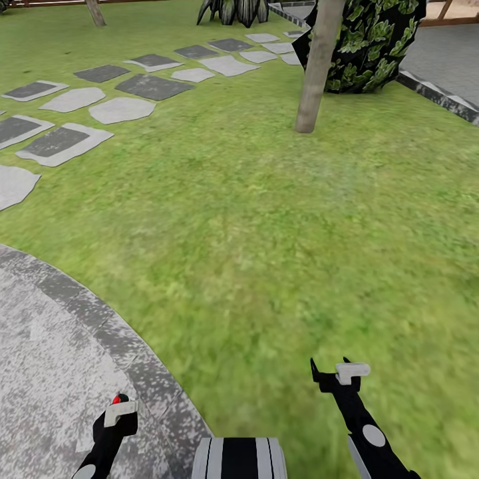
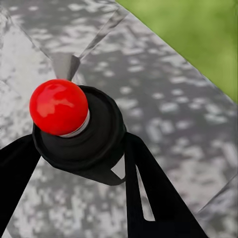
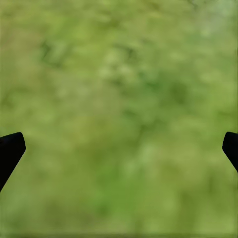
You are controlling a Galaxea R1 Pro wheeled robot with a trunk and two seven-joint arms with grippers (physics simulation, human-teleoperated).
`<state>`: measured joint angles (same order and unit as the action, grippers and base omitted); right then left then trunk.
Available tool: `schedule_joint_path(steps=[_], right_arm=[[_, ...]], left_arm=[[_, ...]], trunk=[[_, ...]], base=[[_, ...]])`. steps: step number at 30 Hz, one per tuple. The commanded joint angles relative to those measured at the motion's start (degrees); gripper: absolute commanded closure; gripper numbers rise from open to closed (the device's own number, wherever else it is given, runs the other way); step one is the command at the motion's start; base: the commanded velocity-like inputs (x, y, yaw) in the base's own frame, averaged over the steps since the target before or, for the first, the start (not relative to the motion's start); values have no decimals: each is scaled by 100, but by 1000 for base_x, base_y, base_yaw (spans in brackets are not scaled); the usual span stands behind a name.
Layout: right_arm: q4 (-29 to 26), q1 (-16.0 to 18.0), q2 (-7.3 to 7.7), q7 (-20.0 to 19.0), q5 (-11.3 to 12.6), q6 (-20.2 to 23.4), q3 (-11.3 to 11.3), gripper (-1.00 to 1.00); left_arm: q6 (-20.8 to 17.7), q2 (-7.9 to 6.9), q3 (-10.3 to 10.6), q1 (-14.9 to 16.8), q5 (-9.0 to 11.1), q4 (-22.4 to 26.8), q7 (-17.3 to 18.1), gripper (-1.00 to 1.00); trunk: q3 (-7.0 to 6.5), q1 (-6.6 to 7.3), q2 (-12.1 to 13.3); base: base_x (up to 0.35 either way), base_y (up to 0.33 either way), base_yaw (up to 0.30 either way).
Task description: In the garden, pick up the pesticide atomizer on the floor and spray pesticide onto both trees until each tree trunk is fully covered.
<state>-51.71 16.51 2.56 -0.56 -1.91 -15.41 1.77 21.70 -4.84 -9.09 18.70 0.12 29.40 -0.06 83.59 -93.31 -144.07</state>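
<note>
Left hand (image 2: 89,163) grips atomizer (image 2: 77,129) (pickup done); right hand (image 3: 119,148) open, empty; tree trunk (image 1: 318,66) well ahead, unsprayed I judge.

Two slim black robot arms rise from the near edge of the head view. Each ends in a black pincer, the left pincer (image 1: 118,407) and the right pincer (image 1: 330,372), both topped by a small pale grey block. Round grey discs mark the arm joints. Between them sits a trunk (image 1: 239,458) striped black and pale grey.
</note>
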Motion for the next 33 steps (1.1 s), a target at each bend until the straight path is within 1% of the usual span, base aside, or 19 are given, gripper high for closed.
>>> schedule_joint_path(steps=[1,7,33], right_arm=[[3,2,-1,-6,-20,-19,7,-100],[3,2,-1,-6,-20,-18,7,-100],[8,2,-1,-4,-29,-35,15,-100]], left_arm=[[18,0,-7,3,-3,-4,-3,100],[27,0,-1,3,6,4,-3,100],[4,0,-4,2,-3,-1,-3,100]], trunk=[[3,1,-1],[3,1,-1],[-573,68,34]], base=[[0,0,0],[0,0,0],[0,0,0]])
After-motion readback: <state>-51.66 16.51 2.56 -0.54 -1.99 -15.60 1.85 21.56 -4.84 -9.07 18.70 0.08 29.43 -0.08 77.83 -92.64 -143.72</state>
